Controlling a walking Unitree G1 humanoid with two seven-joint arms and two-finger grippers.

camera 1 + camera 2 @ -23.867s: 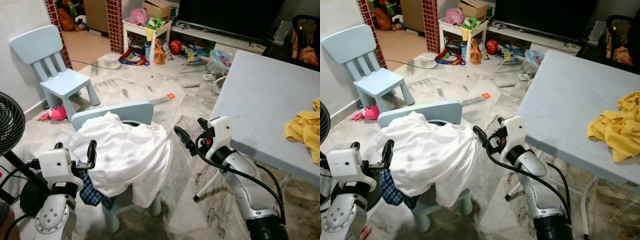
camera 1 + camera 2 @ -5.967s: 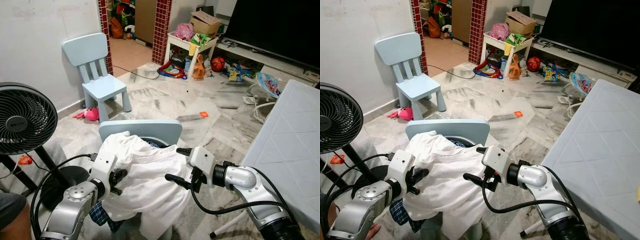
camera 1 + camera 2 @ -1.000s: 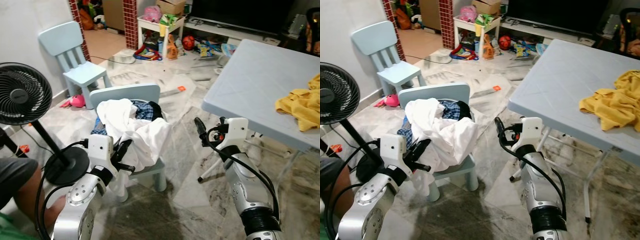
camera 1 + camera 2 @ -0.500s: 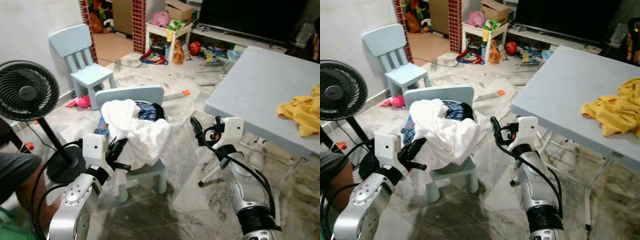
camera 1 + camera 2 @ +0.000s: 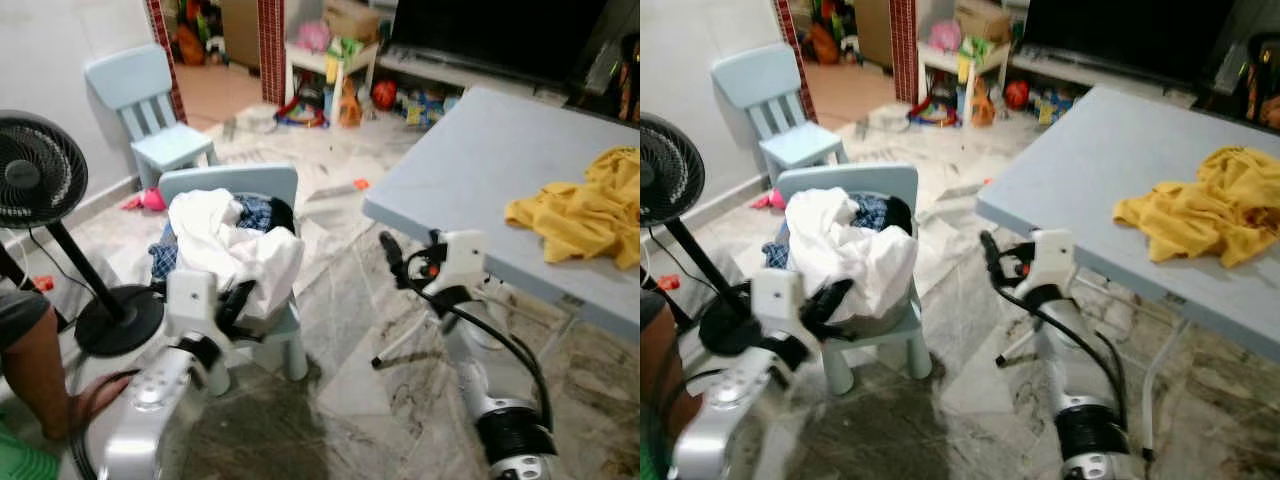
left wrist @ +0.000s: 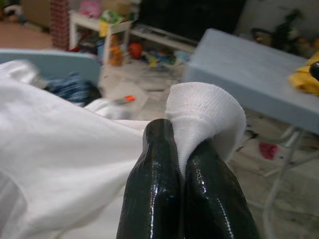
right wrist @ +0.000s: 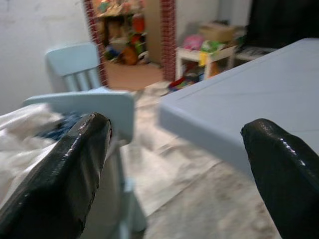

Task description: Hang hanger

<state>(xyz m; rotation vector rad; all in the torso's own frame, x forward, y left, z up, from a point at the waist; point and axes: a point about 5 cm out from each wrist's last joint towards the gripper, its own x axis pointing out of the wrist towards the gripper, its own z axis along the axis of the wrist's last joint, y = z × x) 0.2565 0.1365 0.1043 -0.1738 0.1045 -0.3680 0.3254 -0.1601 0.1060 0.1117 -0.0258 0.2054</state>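
Your left gripper is clamped tight on a fold of the white shirt, fingers together w/ cloth pinched between. Shirt's piled on the small blue chair at abt 10 o'clock, over some plaid fabric. Right gripper has its fingers wide apart, hanging by the table edge at 1 o'clock. Can't make out a hanger. Yellow cloth on the table, fan at 9.

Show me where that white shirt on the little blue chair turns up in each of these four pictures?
Left eye view: white shirt heaped on the blue chair, centre-left.
Right eye view: same heap, left of centre.
Left wrist view: a fold pinched between the left gripper's fingers.
Right wrist view: pale blur at one edge.
Shared landmark: the grey table.
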